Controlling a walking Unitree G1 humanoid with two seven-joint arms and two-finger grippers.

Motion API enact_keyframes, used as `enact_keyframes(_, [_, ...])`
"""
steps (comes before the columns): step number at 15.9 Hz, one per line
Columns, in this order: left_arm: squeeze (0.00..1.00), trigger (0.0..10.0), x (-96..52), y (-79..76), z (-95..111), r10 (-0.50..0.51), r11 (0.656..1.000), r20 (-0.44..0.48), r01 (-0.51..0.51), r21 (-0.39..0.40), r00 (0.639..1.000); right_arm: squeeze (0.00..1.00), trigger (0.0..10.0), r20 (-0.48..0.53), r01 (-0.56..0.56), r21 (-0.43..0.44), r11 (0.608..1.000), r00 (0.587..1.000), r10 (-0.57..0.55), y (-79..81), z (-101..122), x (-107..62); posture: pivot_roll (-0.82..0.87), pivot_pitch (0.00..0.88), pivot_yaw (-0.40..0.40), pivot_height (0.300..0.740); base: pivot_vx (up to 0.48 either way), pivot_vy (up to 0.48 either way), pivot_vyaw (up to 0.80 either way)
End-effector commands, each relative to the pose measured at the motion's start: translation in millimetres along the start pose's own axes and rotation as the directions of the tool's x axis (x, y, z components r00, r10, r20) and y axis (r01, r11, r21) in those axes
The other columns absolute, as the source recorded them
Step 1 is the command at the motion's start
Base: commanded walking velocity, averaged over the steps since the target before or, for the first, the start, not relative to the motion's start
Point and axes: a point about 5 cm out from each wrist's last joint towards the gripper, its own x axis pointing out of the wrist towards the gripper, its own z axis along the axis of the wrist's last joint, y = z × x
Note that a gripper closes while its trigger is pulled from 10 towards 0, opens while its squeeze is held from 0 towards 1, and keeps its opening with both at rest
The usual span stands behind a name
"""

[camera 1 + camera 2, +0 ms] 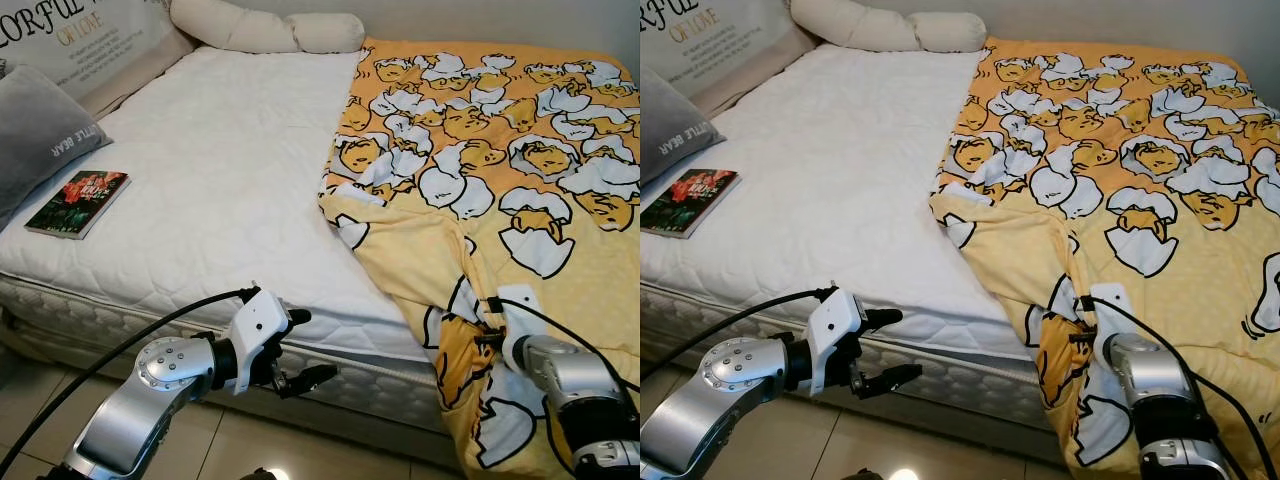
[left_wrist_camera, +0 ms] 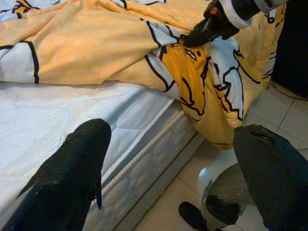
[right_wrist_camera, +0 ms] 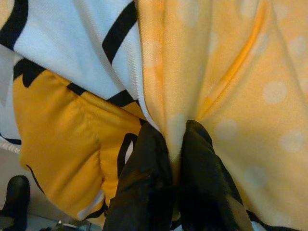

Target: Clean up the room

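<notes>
Looking down through the left eye view, the yellow egg-patterned cotton quilt point(image 1: 480, 170) covers only the right half of the white quilted mattress point(image 1: 220, 170), its front corner hanging over the bed edge where the right gripper point(image 1: 490, 325) has it pinched; the left gripper point(image 1: 305, 350) hovers by the mattress side with fingers spread and nothing between them. A thin red-covered book point(image 1: 78, 202) lies near the grey cushion point(image 1: 40, 130), well apart from the quilt. From the right eye view, little differs, though a sideways drag of the quilt could likely sweep into that book. From the left wrist view, the fold looks small (a thin pinch). From the right wrist view, both black fingers point(image 3: 144, 173) press together on one ridge of fabric, which could slip free under a hard pull.
</notes>
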Motion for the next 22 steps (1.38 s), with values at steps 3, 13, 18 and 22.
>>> enact_keyframes(3, [0.09,10.0,-2.5,-0.1,-1.9,0.008,1.000,-0.021,-0.008,0.006,1.000,0.00,0.0,0.100,-0.194,-0.050,0.980,0.975,0.198,18.6,12.7,-8.5,-0.02,0.000,0.025,0.740,0.000,0.000,0.00])
enact_keyframes(13, [0.09,10.0,-5.9,-17.7,-8.5,-0.058,0.998,-0.042,0.057,-0.024,0.997,0.00,3.5,-0.096,-0.878,-0.314,0.362,0.408,0.908,120.2,-16.7,-85.1,-0.02,0.002,0.022,0.740,0.000,0.000,0.00])
enact_keyframes(18, [0.09,10.0,-5.8,-15.2,-8.7,-0.045,0.999,-0.047,0.044,-0.018,0.998,1.00,10.0,-0.036,-0.889,-0.250,0.382,0.403,0.914,128.6,-11.0,-85.4,-0.02,0.000,0.025,0.740,0.000,0.000,0.00])
enact_keyframes(22, [0.09,10.0,-6.5,-12.5,-8.1,-0.041,0.999,-0.051,0.041,-0.011,0.998,1.00,10.0,-0.033,-0.873,-0.253,0.418,0.440,0.898,135.9,-14.4,-80.5,-0.01,0.000,0.030,0.740,0.000,0.000,0.00])
